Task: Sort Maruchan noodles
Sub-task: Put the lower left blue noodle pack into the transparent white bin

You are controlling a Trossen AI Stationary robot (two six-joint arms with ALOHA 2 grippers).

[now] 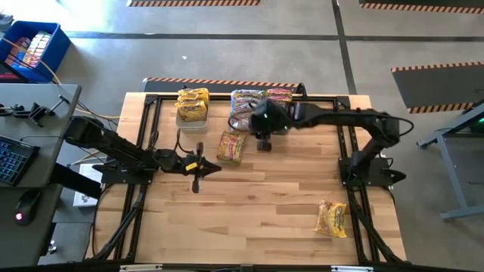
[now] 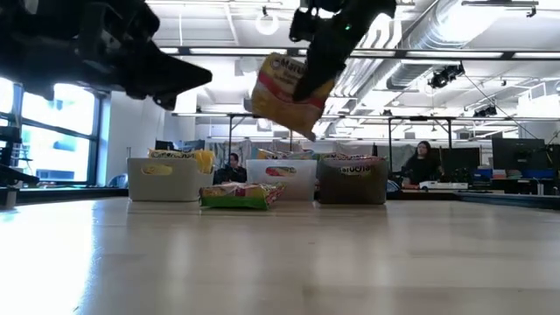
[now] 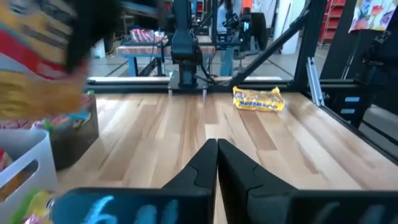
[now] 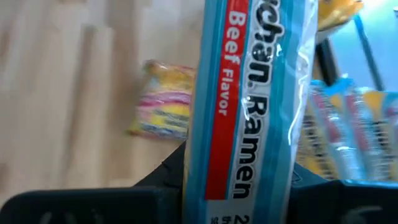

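Right gripper: point(image 1: 264, 140) raised above the far middle of the table point(image 1: 265, 211), its fingers clamped on a ramen packet point(image 4: 249, 93); in the low view the gripper point(image 2: 308, 77) hangs well clear of the tabletop with the packet dangling tilted from it.
Held packet: blue edge with a red band (the print reads "Beef Flavor" and "Ramen" in the right wrist view); yellow-orange face in the low view point(image 2: 287, 92).
Left gripper: point(image 1: 197, 178) over the left middle of the table, fingers pressed together with nothing between them; the left wrist view shows the two dark fingers point(image 3: 205, 168) meeting in a point.
Loose packet, centre: point(image 1: 231, 146) yellow with pink and green print, lying flat on the wood just beside the right gripper and near the bins; also seen in the right wrist view point(image 4: 163, 107) and in the low view point(image 2: 240, 195), in front of the bins.
Loose packet, near right: point(image 1: 331, 218) yellow, lying alone near the right front corner, well apart from everything else (the left wrist view shows it flat on the wood point(image 3: 257, 99)).
Left bin: point(image 1: 191, 115) pale, at the far edge, holding yellow packets.
Middle bin: point(image 1: 243, 106) clear, beside the left bin, holding packets with pink-red print; partly hidden by the right arm.
Right bin: point(image 2: 352, 181) dark, the last of the row, packets inside (colour hard to tell).
Background: people seated at desks beyond the table in the low view.
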